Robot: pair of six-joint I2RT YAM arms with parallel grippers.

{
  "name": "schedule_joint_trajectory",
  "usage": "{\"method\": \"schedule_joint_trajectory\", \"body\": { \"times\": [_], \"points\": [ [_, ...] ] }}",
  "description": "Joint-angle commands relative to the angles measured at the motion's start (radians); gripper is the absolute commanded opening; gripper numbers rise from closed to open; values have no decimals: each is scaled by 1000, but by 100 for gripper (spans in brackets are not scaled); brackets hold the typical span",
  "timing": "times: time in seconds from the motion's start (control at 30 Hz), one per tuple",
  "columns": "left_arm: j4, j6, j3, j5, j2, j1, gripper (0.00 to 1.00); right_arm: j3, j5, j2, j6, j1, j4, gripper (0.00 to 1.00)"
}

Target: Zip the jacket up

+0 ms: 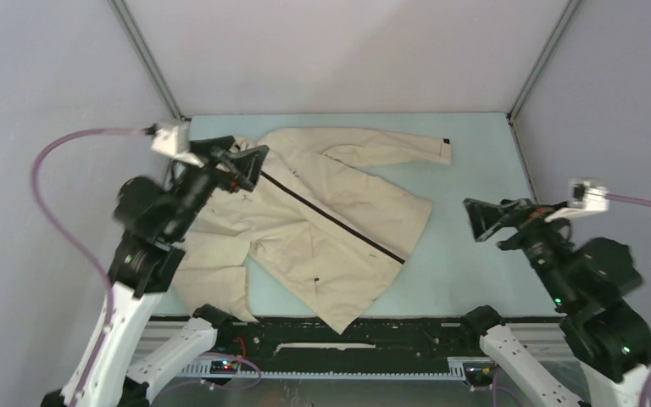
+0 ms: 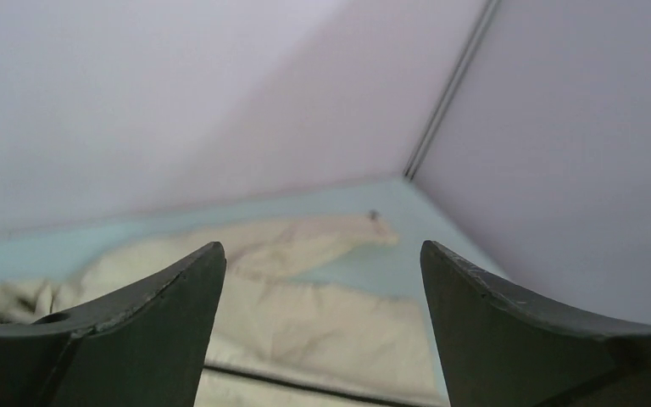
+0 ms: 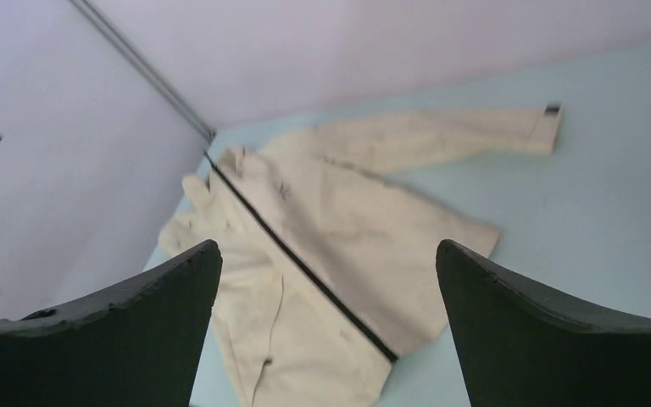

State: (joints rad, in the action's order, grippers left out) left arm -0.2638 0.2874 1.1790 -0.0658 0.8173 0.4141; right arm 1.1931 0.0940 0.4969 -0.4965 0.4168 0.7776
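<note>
The beige jacket [image 1: 322, 212] lies flat on the light blue table, collar at the far left, hem toward the near right. Its dark zipper [image 1: 331, 216] runs diagonally as one closed dark line from collar to hem. One sleeve [image 1: 390, 148] stretches to the far right with a black cuff tab. My left gripper [image 1: 250, 165] is open and empty, raised above the collar area. My right gripper [image 1: 479, 219] is open and empty, held above bare table to the right of the hem. The jacket also shows in the left wrist view [image 2: 305, 314] and in the right wrist view [image 3: 331, 254].
Lilac enclosure walls [image 1: 347, 51] stand at the back and on both sides, with metal corner posts [image 1: 148, 59]. The table's bare blue surface [image 1: 475, 170] lies right of the jacket. A black rail [image 1: 347, 331] runs along the near edge.
</note>
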Motion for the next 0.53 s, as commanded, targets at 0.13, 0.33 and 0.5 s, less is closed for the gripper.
{"method": "schedule_joint_trajectory", "body": {
  "times": [0.13, 0.33, 0.5],
  "points": [
    [46, -101, 70, -34, -177, 0, 89, 192, 151, 25, 174, -3, 59, 100],
    [42, -127, 66, 31, -262, 0, 92, 242, 172, 15, 183, -3, 62, 100],
    [22, -122, 75, 32, -253, 0, 92, 237, 173, -8, 180, 2, 57, 100]
  ]
}}
